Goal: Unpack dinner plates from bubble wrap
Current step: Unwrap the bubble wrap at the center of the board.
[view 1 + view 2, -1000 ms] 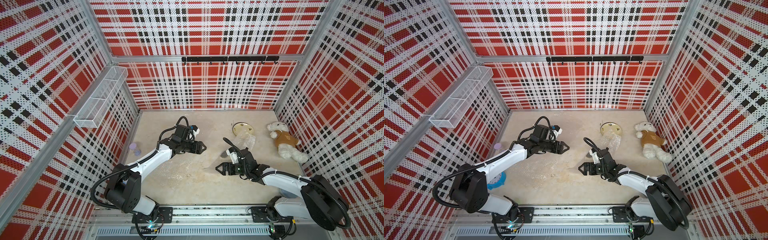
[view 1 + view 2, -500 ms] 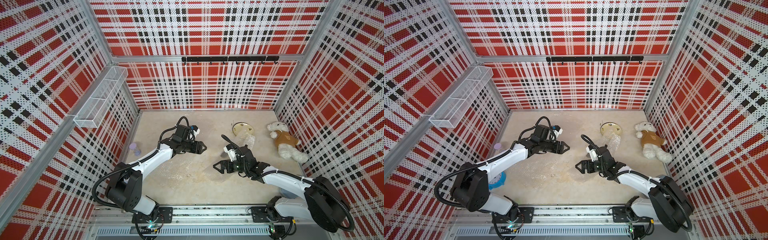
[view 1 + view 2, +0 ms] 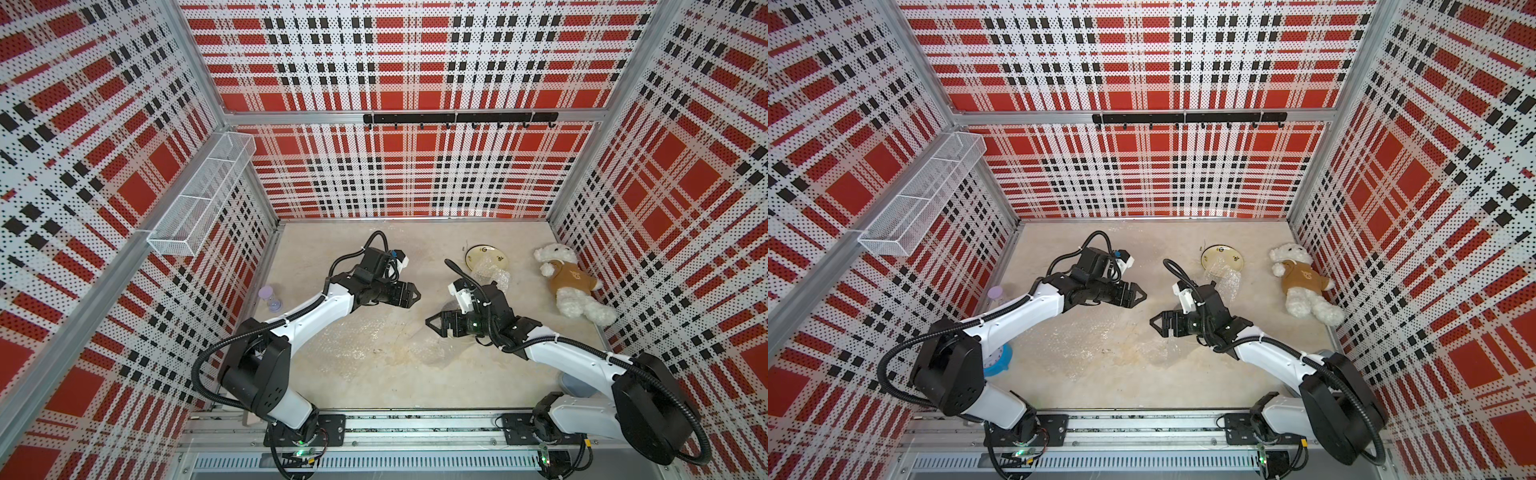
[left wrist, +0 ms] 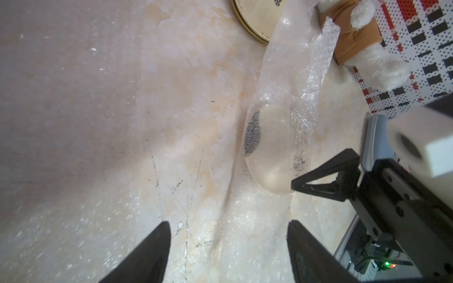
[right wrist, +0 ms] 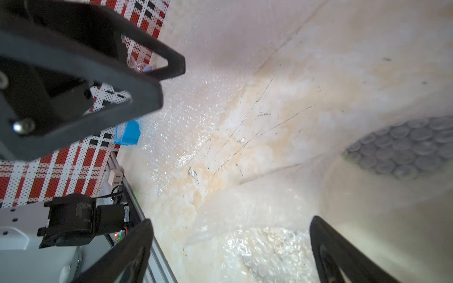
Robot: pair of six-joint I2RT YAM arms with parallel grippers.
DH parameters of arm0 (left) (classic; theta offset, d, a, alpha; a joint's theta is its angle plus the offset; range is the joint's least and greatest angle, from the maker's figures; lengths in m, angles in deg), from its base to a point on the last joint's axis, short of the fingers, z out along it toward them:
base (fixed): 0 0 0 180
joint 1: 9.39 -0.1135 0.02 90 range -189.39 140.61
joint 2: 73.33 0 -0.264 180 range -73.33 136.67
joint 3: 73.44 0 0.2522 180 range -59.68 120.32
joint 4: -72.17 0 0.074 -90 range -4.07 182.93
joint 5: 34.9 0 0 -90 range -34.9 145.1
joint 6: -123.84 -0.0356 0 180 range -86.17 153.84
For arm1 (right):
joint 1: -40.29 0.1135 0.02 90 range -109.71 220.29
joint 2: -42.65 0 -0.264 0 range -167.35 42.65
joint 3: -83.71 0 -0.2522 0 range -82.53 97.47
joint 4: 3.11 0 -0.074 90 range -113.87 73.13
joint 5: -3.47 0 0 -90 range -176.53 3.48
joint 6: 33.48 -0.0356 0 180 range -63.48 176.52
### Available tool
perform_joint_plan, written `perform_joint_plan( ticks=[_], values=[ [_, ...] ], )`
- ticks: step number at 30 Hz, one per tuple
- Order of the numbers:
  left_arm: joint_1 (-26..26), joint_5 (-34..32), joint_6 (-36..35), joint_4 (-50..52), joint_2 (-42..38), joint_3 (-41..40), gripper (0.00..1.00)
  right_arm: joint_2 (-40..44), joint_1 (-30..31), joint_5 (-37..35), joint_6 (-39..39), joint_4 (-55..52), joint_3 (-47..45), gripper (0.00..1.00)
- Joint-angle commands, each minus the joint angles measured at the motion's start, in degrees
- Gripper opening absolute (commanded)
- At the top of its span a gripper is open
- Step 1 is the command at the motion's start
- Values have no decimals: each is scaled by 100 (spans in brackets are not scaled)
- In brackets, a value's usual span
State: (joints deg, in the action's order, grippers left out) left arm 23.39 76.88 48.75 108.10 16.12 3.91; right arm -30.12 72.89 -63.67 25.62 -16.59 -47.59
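The left gripper (image 3: 417,294) is hanging above the beige marbled tabletop (image 3: 374,386) with its jaws standing wide apart and nothing between them. In the left wrist view its two black fingers (image 4: 152,254) are framing bare tabletop and part of the clear bubble wrap (image 4: 245,235) that is lying over a round plate. This claw is pointing at the right gripper (image 3: 429,323), which is facing it from nearby, the two sets of tips not meeting.

The right gripper's jaws are also gaping wide and are gripping nothing. The right wrist view is showing its fingers (image 5: 132,250) straddling crinkled wrap, and I cannot tell whether the tips are touching it.

Just beside that gripper a pale round plate (image 4: 272,152) is lying covered under the clear wrap. A loose crumpled strip of bubble wrap (image 4: 308,56) is rising from it toward the back.

Beyond the strip a cream round ceramic plate with a thin dark rim (image 3: 484,254) is sitting partly under the end of the wrap on the table near the back wall, and it is showing in both top views (image 3: 1221,254). A white plush teddy bear in a brown shirt (image 3: 569,286) is lying to the right of it, against the right wall. A lilac hourglass (image 3: 270,297) is standing by the left wall.
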Motion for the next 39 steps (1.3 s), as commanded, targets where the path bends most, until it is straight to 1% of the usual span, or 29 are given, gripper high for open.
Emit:
perform_joint_plan(
  ticks=[1,5,10,14,17,20,24,30,33,39],
  values=[
    [164,-192,-94,89,205,251,78,114,-407,-178,-88,-244,114,100],
    [392,-312,-155,121,527,583,81,454,-926,-341,-173,-572,-2,100],
    [674,-349,-261,227,1024,1091,85,970,-1349,-554,-186,-1023,-120,100],
    [971,-606,-453,516,1411,1540,87,1250,-1833,-368,-348,-1047,-368,100],
    [1189,-766,-555,703,1639,1810,93,1326,-2026,-282,-369,-1071,-469,100],
    [1413,-1063,-698,933,1857,2085,99,1327,-2140,-200,-348,-1100,-497,100],
    [1689,-1424,-909,1298,2230,2522,100,1318,-2416,10,-338,-1073,-524,100],
    [1877,-1850,-1100,1661,2748,3010,100,1396,-2782,216,-364,-1091,-559,100],
    [1909,-1987,-1184,1802,2975,3230,96,1414,-2898,209,-417,-1052,-622,100],
    [1900,-2106,-1207,1916,3249,3504,80,1498,-2935,219,-418,-1037,-652,100]
  ],
)
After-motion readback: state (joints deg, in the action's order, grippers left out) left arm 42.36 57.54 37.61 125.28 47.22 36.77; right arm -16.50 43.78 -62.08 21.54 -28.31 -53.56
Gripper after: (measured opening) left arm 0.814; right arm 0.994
